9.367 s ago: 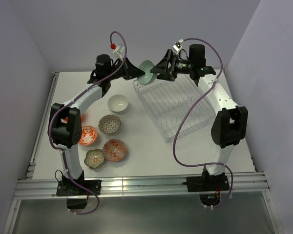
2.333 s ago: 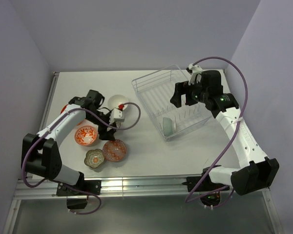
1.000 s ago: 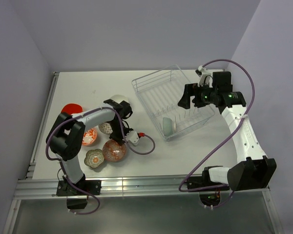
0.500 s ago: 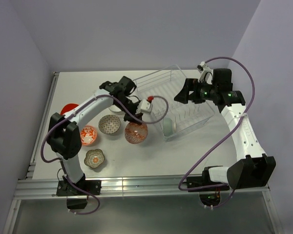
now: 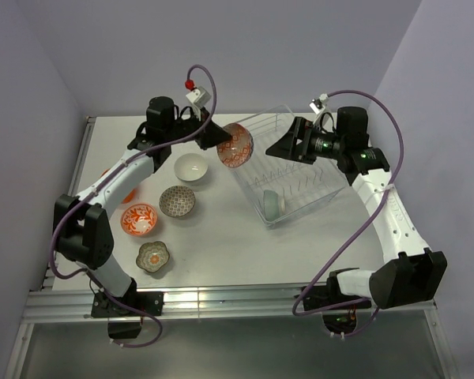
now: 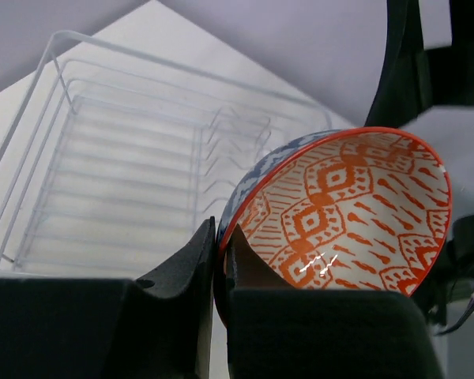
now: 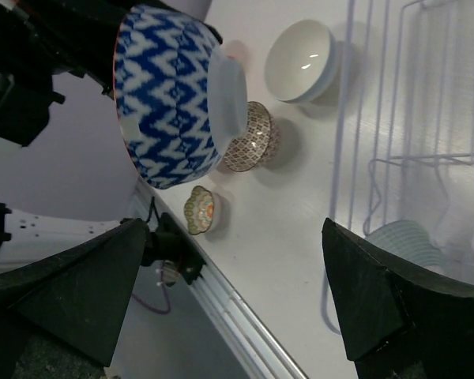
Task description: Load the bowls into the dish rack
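Rack (image 5: pixel 308 207) at centre right of the top view, teal bowl (image 5: pixel 272 204) standing on edge inside, near its lower end. Orange-white bowl (image 5: pixel 235 145) at the rack's upper-left corner, held clear of the surface (image 5: pixel 221 253), tilted on its side, rim pinched between the fingers of the left claw (image 5: pixel 219 136), clamped tight. Right claw (image 5: pixel 278 147) spread wide, holding nothing, just right of that bowl, not touching it. Left of centre on the surface: white bowl (image 5: pixel 191 166), grey bowl (image 5: pixel 177 200) below it, red-pink bowl (image 5: pixel 139 219) further left, olive bowl (image 5: pixel 154 256) lowest, all upright, apart from one another
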`<action>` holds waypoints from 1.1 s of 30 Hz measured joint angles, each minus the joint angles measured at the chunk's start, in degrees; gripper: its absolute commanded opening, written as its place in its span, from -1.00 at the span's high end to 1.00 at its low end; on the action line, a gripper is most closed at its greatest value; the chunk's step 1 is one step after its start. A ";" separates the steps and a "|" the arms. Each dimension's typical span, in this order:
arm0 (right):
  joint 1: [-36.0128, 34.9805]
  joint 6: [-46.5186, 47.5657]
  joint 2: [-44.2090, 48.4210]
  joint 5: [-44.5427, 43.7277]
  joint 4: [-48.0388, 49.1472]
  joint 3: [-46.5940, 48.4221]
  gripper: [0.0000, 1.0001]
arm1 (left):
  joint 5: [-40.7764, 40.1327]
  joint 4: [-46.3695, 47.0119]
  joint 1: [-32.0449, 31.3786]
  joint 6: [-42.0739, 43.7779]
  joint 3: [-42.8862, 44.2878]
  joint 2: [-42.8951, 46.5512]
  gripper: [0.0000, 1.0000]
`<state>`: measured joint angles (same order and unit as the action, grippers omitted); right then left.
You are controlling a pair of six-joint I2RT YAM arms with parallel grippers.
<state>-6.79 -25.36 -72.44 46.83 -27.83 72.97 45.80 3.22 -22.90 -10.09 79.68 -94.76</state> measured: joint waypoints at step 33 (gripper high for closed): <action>-9.49 -10.80 -9.20 -5.25 10.36 7.98 -0.93 | 1.03 20.13 1.38 -28.98 -2.32 -3.78 0.99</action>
<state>-16.27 -36.16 -81.65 41.58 -17.47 80.95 46.83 23.35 -21.52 -39.07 77.36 -98.54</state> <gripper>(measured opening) 0.971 0.113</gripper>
